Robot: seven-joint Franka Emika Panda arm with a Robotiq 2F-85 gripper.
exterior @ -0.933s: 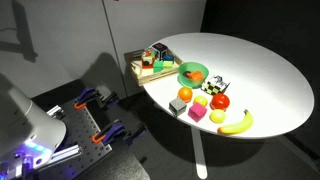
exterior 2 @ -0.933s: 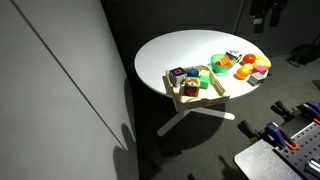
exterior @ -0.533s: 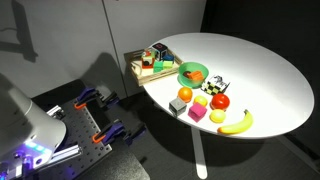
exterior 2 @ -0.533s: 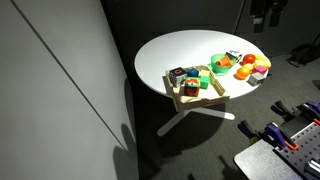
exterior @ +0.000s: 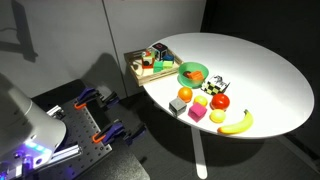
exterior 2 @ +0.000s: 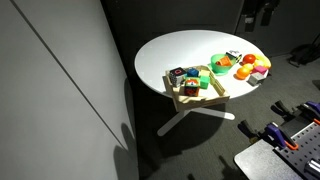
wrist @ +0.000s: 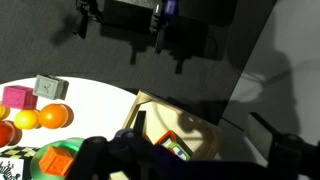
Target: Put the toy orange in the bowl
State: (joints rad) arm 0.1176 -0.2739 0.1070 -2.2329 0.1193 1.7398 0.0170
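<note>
Lab, orange-handled clamps, round white table

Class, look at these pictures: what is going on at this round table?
A robot arm is set to put a toy orange in a bowl, but nothing is picked up yet. The gripper hangs above the table, touching none of the toys. The orange lies on the table among other toy fruits, apart from the green bowl. The bowl stands next to a wooden tray of blocks.
</note>
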